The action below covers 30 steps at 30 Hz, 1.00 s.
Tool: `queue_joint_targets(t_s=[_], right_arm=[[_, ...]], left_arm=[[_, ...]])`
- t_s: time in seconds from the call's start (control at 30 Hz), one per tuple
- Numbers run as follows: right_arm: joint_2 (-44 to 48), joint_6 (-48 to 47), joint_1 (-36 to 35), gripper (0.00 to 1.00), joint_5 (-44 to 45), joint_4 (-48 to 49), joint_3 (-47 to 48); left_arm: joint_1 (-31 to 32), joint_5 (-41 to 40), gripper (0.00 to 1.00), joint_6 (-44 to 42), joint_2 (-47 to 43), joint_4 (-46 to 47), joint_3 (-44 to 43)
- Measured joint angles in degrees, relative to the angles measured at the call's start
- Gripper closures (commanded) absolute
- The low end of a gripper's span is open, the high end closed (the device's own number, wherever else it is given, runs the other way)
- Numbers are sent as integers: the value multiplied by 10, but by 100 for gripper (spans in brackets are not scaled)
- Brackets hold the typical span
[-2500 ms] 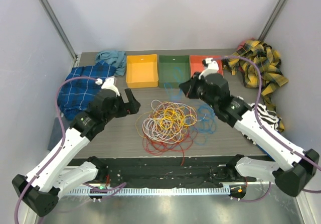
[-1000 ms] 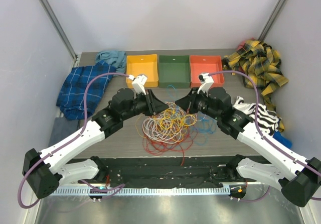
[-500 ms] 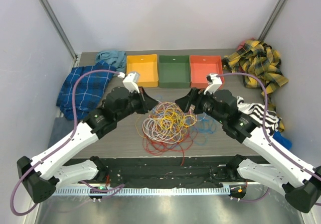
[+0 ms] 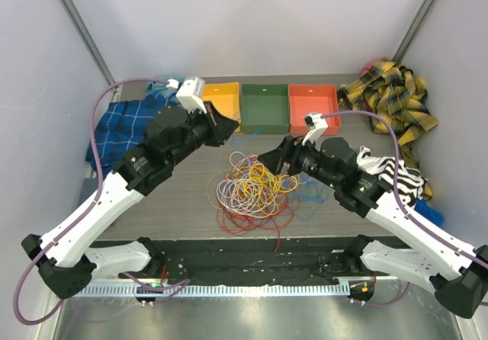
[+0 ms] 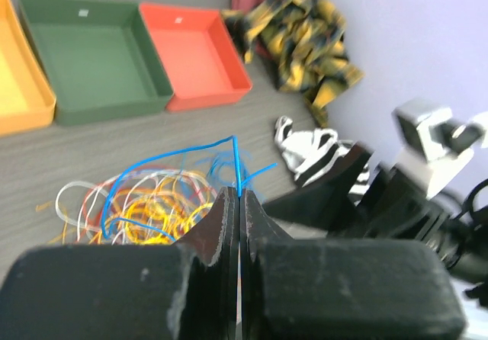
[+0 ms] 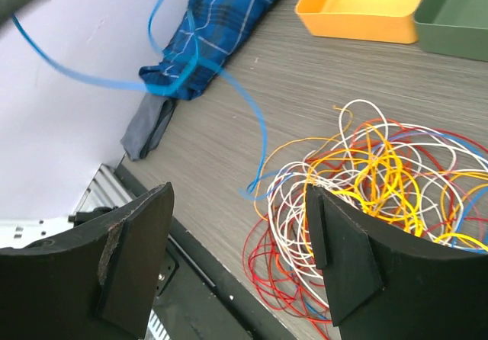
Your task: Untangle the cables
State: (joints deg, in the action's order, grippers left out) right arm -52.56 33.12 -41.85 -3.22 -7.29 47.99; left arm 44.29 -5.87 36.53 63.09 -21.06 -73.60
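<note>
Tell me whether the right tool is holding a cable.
No, the right tool is open, its fingers wide apart and gripping nothing.

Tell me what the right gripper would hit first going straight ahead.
Likely the blue cable, whose end trails just ahead of the open right gripper; then the cable tangle. Depth is unclear.

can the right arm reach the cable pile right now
Probably yes: the right pincer hangs open above the edge of the pile, nothing between them; the left pincer holds a blue cable aside.

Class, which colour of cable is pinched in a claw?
The blue cable, pinched by the left claw; the rest lie loose in the pile on the table.
</note>
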Motion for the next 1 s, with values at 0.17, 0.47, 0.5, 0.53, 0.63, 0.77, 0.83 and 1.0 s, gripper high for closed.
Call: queue_joint_targets(t_s=[0.17,0.47,0.5,0.53,0.63,0.77,0.83,1.0], right_arm=[[-9,-7,-9,22,-9,13,0],[-66,-19,-12,24,7,59,-2],[-73,-20,-12,27,15,68,-2],[-80,-21,-12,29,23,75,-2],[-102,-26,-12,39,42,103,-5],[-122,-28,-12,58,63,139,-13],[-130,-30,-12,83,70,152,-13],[-132,-29,-12,99,83,166,-13]], left_arm=[[0,2,100,-8,32,-2,-68],[0,19,100,-10,49,-3,-123],[0,21,100,-10,49,-3,-125],[0,22,100,-10,49,-3,-125],[0,25,100,-10,49,-5,-126],[0,27,100,-10,49,-8,-126],[0,29,100,-10,49,-10,-126],[0,29,97,-10,39,-11,-115]])
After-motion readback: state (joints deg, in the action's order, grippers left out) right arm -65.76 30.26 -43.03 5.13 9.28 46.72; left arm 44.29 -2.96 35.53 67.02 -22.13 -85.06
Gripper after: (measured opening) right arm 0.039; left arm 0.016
